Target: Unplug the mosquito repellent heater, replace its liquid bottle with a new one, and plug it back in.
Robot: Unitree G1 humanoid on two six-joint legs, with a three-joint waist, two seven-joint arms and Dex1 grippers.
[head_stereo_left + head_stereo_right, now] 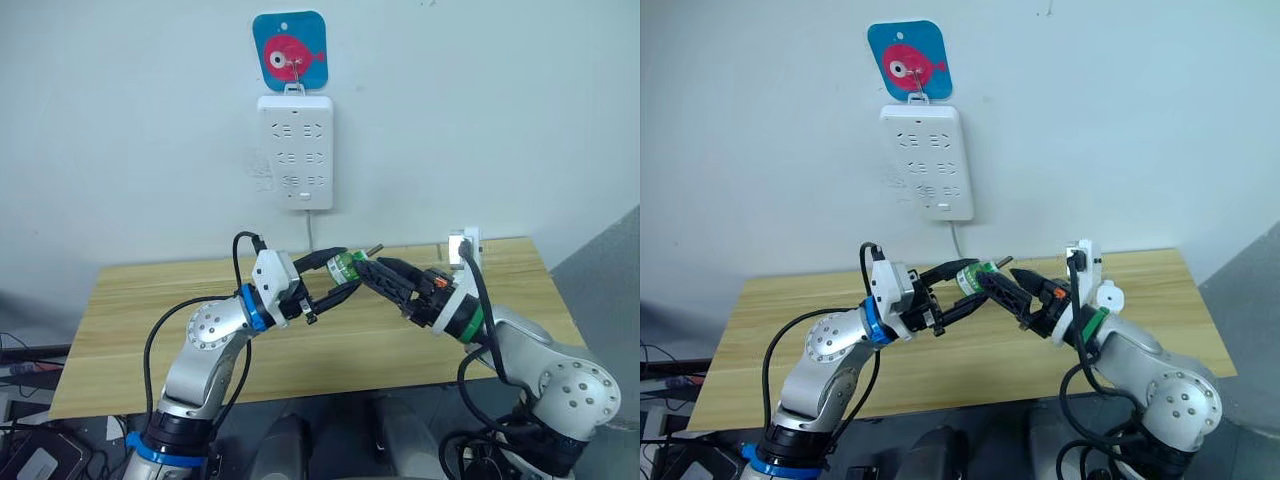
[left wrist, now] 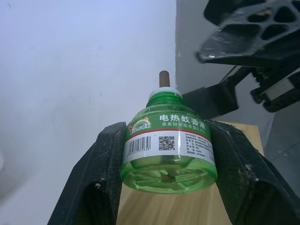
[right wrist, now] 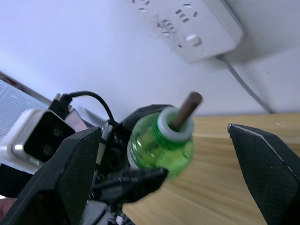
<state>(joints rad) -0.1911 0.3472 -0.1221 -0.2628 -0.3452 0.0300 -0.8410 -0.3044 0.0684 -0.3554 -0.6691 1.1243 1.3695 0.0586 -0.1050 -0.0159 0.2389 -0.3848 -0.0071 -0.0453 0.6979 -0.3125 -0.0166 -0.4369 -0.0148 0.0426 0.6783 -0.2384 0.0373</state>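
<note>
Holding the green liquid bottle [image 2: 168,140] up in the air over the wooden table [image 1: 140,300], between the two arms.

The bottle is see-through green with a white label, a white neck and a brown wick [image 3: 186,108] sticking out. The left gripper [image 2: 168,159] squeezes it on both sides. The right gripper [image 3: 164,140] is wide open, with a finger on each side of the wick end, not touching. If the right fingers close on the thin wick, I think it could bend or snap. If the left lets go too soon, the bottle could drop. Behind, a white power strip [image 1: 295,150] hangs on the wall under a fish hook [image 1: 290,50].
</note>
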